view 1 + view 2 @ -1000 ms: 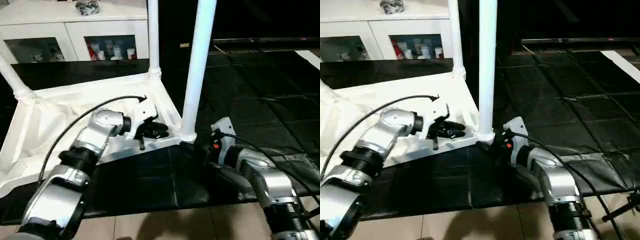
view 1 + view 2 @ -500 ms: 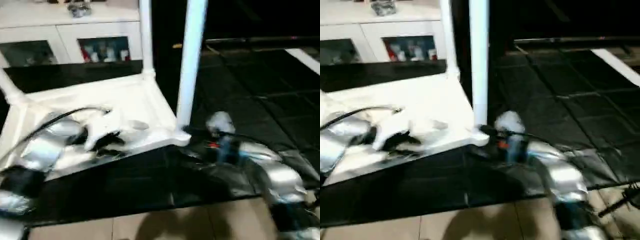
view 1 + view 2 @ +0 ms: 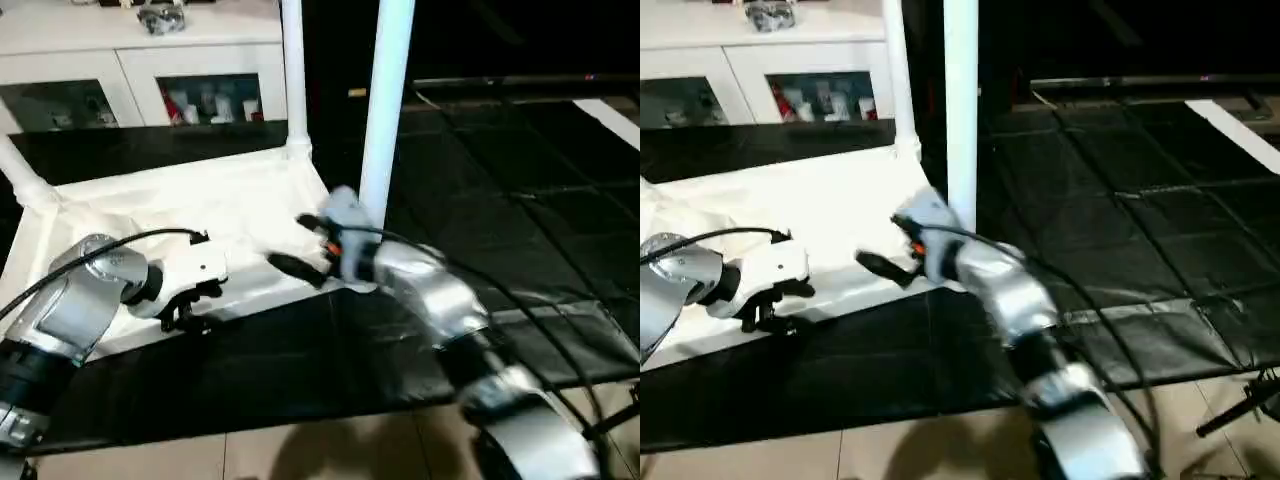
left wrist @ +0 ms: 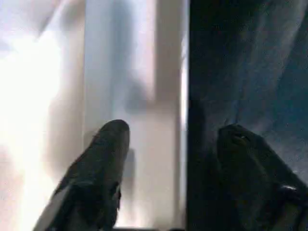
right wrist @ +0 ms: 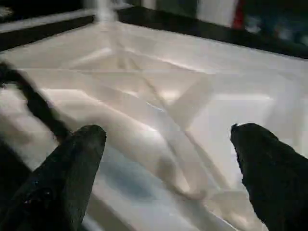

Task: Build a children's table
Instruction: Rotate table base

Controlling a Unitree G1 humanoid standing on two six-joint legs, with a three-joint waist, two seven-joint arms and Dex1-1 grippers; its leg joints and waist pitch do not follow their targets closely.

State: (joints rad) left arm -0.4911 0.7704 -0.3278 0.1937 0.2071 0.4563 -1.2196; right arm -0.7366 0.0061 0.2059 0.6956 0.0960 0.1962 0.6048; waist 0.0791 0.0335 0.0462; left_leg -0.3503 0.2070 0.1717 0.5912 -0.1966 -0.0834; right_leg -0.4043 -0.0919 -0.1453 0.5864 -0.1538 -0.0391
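Observation:
The children's table lies upside down on the black mat, its white ribbed underside [image 3: 130,200] facing up. Three white legs stand in corner sockets: the near right leg [image 3: 388,90], the far right leg [image 3: 292,70] and a far left leg [image 3: 20,165]. My left gripper [image 3: 188,308] is at the top's near edge, open; in the left wrist view one finger [image 4: 103,159] is over the white rim and the other over the mat. My right gripper [image 3: 298,245] reaches across in front of the near right leg, open wide above the ribbed underside [image 5: 159,91], holding nothing.
A white glass-door cabinet [image 3: 140,60] stands behind the table top. Black floor mat [image 3: 520,200] stretches to the right and front, with beige floor tiles [image 3: 300,450] nearest me. A black cable [image 3: 130,240] arcs over my left forearm.
My left gripper has drawn back from the near right corner to the top's near edge and opened. My right arm has swung left, from beside the corner leg to over the top.

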